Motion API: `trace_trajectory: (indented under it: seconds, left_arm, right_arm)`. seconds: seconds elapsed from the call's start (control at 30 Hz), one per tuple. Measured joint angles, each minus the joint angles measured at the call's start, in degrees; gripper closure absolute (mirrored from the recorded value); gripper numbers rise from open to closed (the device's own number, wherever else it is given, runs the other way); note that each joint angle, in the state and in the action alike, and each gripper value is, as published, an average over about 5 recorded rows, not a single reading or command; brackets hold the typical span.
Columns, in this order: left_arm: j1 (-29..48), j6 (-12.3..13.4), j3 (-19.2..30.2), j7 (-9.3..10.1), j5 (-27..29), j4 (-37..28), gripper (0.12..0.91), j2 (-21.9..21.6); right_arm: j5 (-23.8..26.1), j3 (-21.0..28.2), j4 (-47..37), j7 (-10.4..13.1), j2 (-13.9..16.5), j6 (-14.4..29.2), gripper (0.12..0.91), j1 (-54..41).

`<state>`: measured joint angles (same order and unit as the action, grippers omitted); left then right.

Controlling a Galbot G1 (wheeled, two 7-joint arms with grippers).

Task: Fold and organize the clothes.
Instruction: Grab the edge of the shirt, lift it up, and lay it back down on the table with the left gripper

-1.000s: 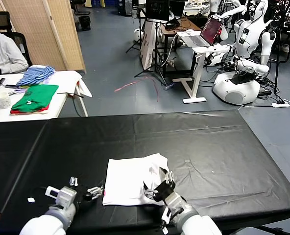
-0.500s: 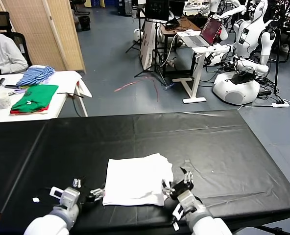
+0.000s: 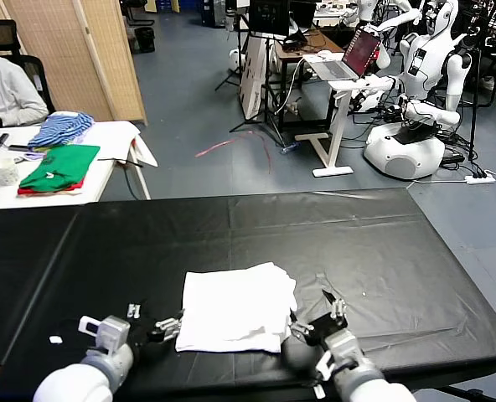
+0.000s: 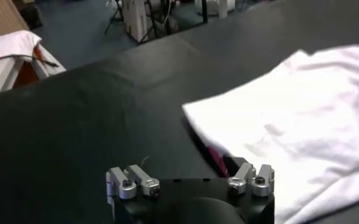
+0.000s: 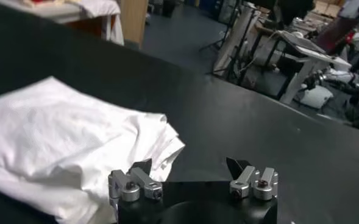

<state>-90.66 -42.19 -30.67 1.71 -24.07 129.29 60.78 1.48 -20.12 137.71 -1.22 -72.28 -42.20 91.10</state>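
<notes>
The white T-shirt (image 3: 238,306) lies folded in a flat rectangle on the black table (image 3: 382,251), near its front edge. My left gripper (image 3: 160,325) is open at the shirt's left edge, low over the table. In the left wrist view the shirt (image 4: 301,122) shows a pink-red bit of print (image 4: 216,161) under its near corner, next to my left gripper (image 4: 188,173). My right gripper (image 3: 319,314) is open and empty just right of the shirt. In the right wrist view (image 5: 190,167) one fingertip (image 5: 142,165) sits beside the shirt's bunched edge (image 5: 161,143).
A white side table (image 3: 114,138) at the far left holds green and red folded garments (image 3: 59,167), a blue-striped cloth (image 3: 59,128) and a cup (image 3: 7,172). A person (image 3: 5,88) sits there. A small white spot at the black table's front left is part of my left arm.
My right gripper moved right, off the cloth. The raised fold has settled flat. My left gripper has hardly moved.
</notes>
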Motion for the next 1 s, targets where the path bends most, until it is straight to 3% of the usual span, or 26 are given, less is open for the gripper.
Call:
trace_trajectory:
  seconds: [0.23,0.47,0.7,1.0]
  left_arm:
    - [0.2,0.62,-0.95,0.14,-9.2,-2.09,0.123,1.72]
    - [0.9,5.77,-0.91,-0.11,-17.35,-4.35,0.123,3.48]
    - [0.34,9.61,-0.72,-3.47,-15.47,-6.68,0.123,4.6]
    - [0.14,9.93,0.26,-4.72,-15.1,-7.0,0.123,5.59]
  right_arm:
    - [-4.9,-5.55,4.14,0.05,-1.06,0.0,0.118,3.35]
    - [-5.7,-7.2,5.54,0.03,-1.35,0.0,0.118,4.92]
    - [-7.19,-8.76,6.06,-0.02,-0.46,0.0,0.118,4.87]
    - [-7.14,-8.27,5.77,-0.06,-0.7,0.37,0.118,4.61]
